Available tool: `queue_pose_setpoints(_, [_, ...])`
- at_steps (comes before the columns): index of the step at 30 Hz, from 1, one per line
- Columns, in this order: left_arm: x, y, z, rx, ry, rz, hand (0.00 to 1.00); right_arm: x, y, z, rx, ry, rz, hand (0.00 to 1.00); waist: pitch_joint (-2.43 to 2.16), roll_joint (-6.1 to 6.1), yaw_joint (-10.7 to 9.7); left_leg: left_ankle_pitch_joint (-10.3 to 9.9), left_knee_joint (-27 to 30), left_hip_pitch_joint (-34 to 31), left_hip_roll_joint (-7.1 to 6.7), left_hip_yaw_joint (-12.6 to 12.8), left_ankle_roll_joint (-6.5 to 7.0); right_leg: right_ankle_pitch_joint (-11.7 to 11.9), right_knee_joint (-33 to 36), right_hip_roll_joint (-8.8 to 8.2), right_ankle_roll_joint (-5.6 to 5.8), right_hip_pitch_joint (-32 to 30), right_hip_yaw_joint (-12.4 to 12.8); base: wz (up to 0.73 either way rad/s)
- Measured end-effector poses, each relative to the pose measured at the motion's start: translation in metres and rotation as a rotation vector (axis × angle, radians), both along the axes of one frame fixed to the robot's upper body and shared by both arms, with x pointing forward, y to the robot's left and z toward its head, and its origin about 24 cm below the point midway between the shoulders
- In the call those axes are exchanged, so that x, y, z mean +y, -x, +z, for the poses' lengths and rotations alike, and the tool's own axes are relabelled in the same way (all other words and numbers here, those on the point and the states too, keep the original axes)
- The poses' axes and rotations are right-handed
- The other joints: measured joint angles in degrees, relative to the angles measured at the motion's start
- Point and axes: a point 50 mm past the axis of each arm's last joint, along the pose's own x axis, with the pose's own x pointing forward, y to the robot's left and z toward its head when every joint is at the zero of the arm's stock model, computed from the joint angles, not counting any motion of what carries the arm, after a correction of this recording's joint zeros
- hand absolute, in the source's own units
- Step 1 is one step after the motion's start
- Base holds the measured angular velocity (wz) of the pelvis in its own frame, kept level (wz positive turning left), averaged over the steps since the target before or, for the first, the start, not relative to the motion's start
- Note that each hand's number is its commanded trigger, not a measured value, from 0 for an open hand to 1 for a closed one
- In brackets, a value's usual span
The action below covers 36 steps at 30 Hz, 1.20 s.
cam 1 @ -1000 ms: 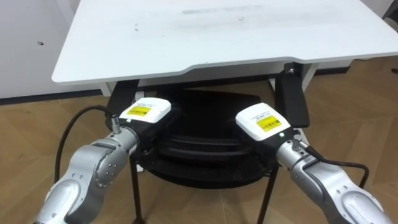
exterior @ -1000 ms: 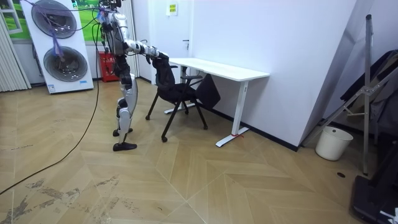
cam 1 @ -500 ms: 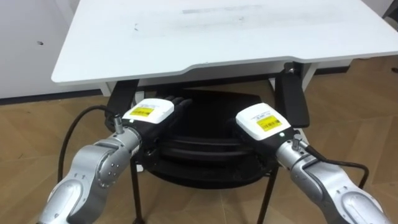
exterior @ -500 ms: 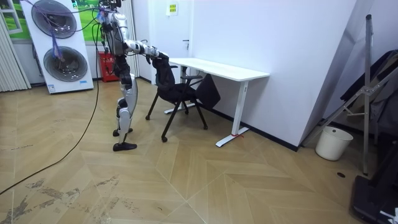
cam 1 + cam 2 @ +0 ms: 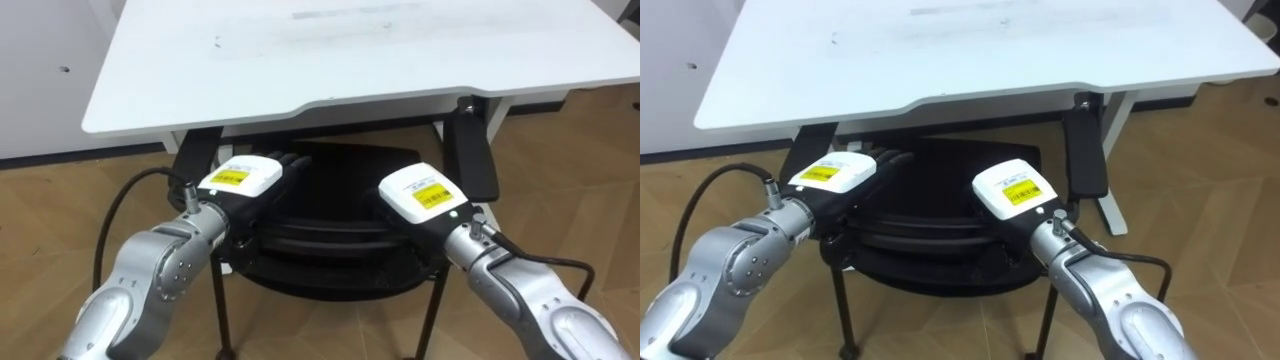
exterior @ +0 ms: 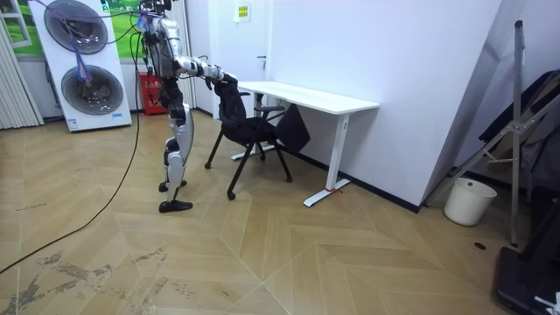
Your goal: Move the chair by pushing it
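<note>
The black chair [image 5: 330, 240] stands before me, its seat [image 5: 350, 165] partly under the white desk [image 5: 330, 50]. My left hand [image 5: 240, 178] rests on the top of the backrest at its left end, and its straight fingers [image 5: 290, 162] reach forward over the seat. My right hand [image 5: 420, 195] lies on the backrest's right end, with its fingers hidden under its back. In the room view I stand upright behind the chair [image 6: 241, 118] with both arms held out to its backrest, facing the desk [image 6: 306, 94].
A white desk leg [image 5: 497, 115] stands on the right beside the chair's black side piece [image 5: 470, 150]. The room view has a white machine [image 6: 83, 66] behind me, a white bin [image 6: 464, 201] and a folded rack [image 6: 516, 131] at its right. Wooden floor surrounds the chair.
My left hand's fingers have stretched out forward over the backrest; one second ago they were hidden. The right hand and the chair have not visibly moved.
</note>
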Motion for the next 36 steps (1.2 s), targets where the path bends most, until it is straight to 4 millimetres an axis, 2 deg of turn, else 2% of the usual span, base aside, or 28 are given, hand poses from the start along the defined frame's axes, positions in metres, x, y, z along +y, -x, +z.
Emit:
queue_pose_setpoints(11, [0.002,-0.002,0.004,-0.02,-0.019,-0.02,0.0,-0.003,-0.001,0.004,0.003,-0.02,0.006,0.0,0.17,-0.23,0.0,0.0,-0.1,0.0,-0.03,-0.1,0.0,0.0,0.0,-0.01,0.0,0.0,0.2,0.0])
queue_pose_setpoints(17, [0.006,-0.003,0.007,-0.033,-0.029,-0.027,0.0,-0.007,-0.004,0.011,0.018,-0.124,-0.028,0.0,0.27,-0.32,0.1,0.0,-0.3,-0.2,-0.04,0.4,0.01,0.0,0.0,0.0,0.0,-0.8,1.1,-0.08])
queue_pose_setpoints(23, [0.02,-0.007,0.017,-0.1,-0.016,0.005,0.0,-0.02,-0.01,0.032,-0.064,-0.192,-0.065,0.0,0.38,-0.46,-0.1,0.0,-0.3,-0.5,0.01,0.9,0.0,0.0,0.0,0.01,0.0,-1.3,1.2,-0.04])
queue_pose_setpoints(26, [0.038,-0.01,0.028,-0.175,-0.005,0.062,0.0,-0.033,-0.011,0.041,-0.103,-0.22,-0.099,0.0,0.34,-0.41,-0.6,0.1,-0.2,-0.9,-0.01,0.9,0.01,0.0,0.0,0.01,0.0,-1.5,1.1,0.05])
queue_pose_setpoints(29, [0.064,-0.004,0.04,-0.258,-0.017,0.14,0.0,-0.061,-0.001,0.069,-0.242,-0.205,-0.141,0.0,0.25,-0.36,-0.5,0.1,-0.1,-1.3,0.0,1.2,0.01,0.0,0.1,0.02,-0.02,-1.6,1.1,-0.02])
queue_pose_setpoints(31, [0.085,0.0,0.056,-0.38,-0.014,0.207,0.0,-0.1,0.003,0.105,-0.475,-0.248,-0.258,0.0,0.1,-0.53,-0.1,0.1,-0.2,-0.8,0.07,1.2,0.01,0.1,0.1,0.1,-0.05,-1.7,1.3,-0.04])
queue_pose_setpoints(32, [0.092,0.002,0.062,-0.43,-0.018,0.228,0.0,-0.111,0.005,0.115,-0.543,-0.254,-0.3,0.0,0.03,-0.59,0.3,0.1,-0.3,-0.7,0.12,1.2,0.01,0.1,0.1,0.13,-0.05,-1.7,1.4,-0.14])
queue_pose_setpoints(33, [0.107,0.006,0.078,-0.556,-0.017,0.282,0.0,-0.13,0.01,0.132,-0.668,-0.274,-0.37,0.0,-0.19,-0.64,0.6,0.1,-0.5,-0.2,0.19,1.1,0.01,0.1,0.0,0.22,-0.06,-1.6,1.6,-0.19])
queue_pose_setpoints(34, [0.123,0.013,0.094,-0.683,-0.01,0.353,0.0,-0.145,0.017,0.145,-0.777,-0.278,-0.421,0.0,-0.96,-0.51,1.1,0.0,-0.7,0.1,0.25,1.1,0.01,0.1,0.0,0.3,-0.08,-1.5,1.5,-0.19])
queue_pose_setpoints(35, [0.131,0.017,0.101,-0.742,-0.009,0.391,0.0,-0.15,0.02,0.149,-0.82,-0.277,-0.441,0.0,-1.31,-0.46,1.2,0.0,-1.0,0.5,0.27,1.1,0.01,0.1,0.0,0.33,-0.08,-1.3,1.4,-0.16])
queue_pose_setpoints(36, [0.145,0.026,0.111,-0.846,-0.001,0.458,0.0,-0.159,0.028,0.153,-0.89,-0.29,-0.477,0.0,-1.46,-0.29,0.9,0.0,-1.6,2.0,0.28,1.0,0.01,0.1,0.0,0.41,-0.08,-0.3,1.4,-0.12])
